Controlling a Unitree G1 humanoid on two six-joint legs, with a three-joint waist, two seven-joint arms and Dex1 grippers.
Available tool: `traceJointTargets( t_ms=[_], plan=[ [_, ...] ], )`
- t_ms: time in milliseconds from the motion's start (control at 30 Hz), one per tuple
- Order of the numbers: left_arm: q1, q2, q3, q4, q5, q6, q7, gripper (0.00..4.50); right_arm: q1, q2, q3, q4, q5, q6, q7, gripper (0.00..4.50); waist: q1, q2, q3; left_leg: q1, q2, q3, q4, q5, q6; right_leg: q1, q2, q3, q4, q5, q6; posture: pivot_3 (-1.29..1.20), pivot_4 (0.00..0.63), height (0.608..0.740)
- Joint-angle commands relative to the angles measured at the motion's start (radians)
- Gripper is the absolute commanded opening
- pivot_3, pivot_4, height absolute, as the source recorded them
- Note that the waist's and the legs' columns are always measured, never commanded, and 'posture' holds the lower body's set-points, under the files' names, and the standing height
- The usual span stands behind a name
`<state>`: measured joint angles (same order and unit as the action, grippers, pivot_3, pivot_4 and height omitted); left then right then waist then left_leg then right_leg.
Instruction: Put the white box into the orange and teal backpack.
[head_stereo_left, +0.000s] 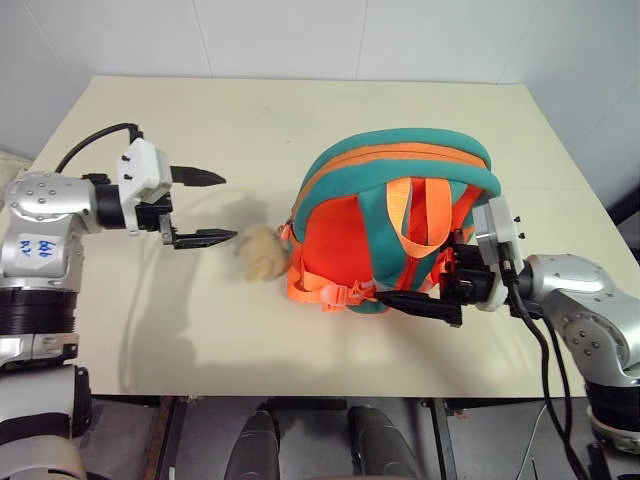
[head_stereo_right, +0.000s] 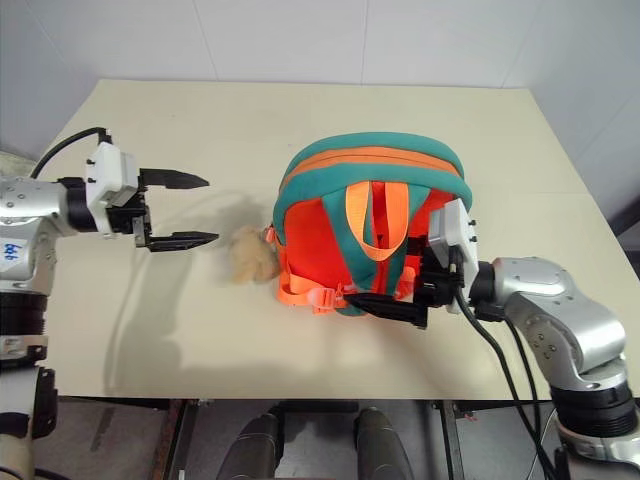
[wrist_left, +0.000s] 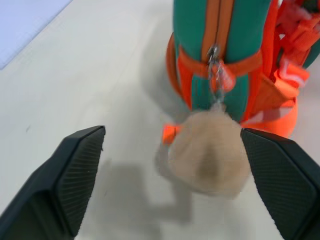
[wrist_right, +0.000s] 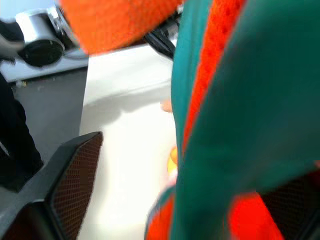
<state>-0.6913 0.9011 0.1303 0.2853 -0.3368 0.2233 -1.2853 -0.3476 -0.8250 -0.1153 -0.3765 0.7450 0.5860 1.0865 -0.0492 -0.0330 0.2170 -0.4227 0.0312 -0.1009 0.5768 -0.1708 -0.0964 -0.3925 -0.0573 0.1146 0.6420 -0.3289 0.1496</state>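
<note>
**Both arms out, fingers spread**

My left gripper hangs above the table at my left, wrist roughly level, its two black fingers spread wide with nothing between them. My right gripper reaches in from my right, pointing leftward, fingers likewise apart.

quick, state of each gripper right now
left gripper: open, holding nothing, beside the plush bear.
right gripper: open, against the orange and teal backpack.

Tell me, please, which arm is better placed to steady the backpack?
Right, probably. The right tool sits against the backpack by its straps, with fabric between its open jaws. The left tool, also open, hovers apart from the backpack, just short of the plush bear.
</note>
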Motion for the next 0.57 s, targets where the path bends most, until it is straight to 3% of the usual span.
traceJointTargets(
  t_ms=[33,300,567],
  plan=[
    [0.052,0.06,0.096,-0.053,-0.059,0.053,0.001,4.48,0.01,-0.076,-0.083,0.061,-0.049,-0.067,0.063,4.5,-0.002,0.0,0.0,0.0,0.0,0.0,0.0,0.0,0.0,0.0,0.0,0.0,0.0,0.0,0.0,0.0,0.15,0.74],
    [0.251,0.067,0.301,-0.166,-0.148,0.045,0.052,4.48,0.038,-0.258,-0.165,0.375,-0.23,-0.265,0.191,4.5,-0.004,0.0,0.0,0.001,0.0,0.001,0.0,0.0,0.0,0.0,-0.001,0.0,-0.001,-0.002,-0.004,0.0,0.15,0.74],
    [0.492,0.035,0.479,-0.316,-0.308,0.128,0.037,4.48,-0.027,-0.25,-0.207,0.577,-0.256,-0.36,0.203,4.5,-0.008,0.0,0.0,0.001,0.0,0.003,-0.001,0.0,0.0,0.0,-0.001,0.001,-0.002,-0.003,-0.007,0.0,0.15,0.74]
  ],
)
